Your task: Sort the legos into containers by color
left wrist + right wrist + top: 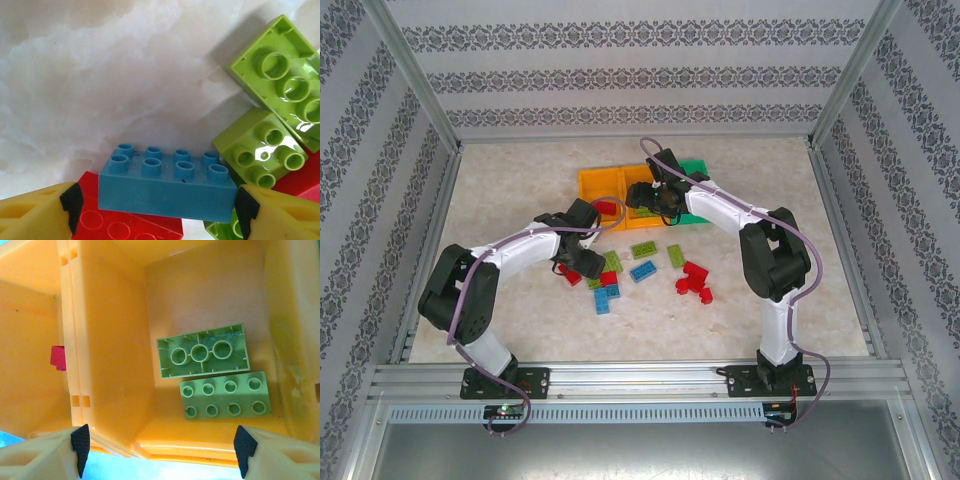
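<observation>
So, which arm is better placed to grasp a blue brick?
Left: the left gripper, open, straddles a blue brick. The right gripper hangs open over the orange bin holding two lime bricks.

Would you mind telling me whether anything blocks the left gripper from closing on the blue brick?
Nothing visible does. The blue brick lies between the fingers of the open left gripper, partly on a red brick, with a green brick close beside it.

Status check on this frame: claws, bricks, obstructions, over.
Left claw open, straddling blue brick, not gripped. Right claw open above orange bin holding two lime bricks. Red brick and loose lime bricks crowd the blue one.
</observation>
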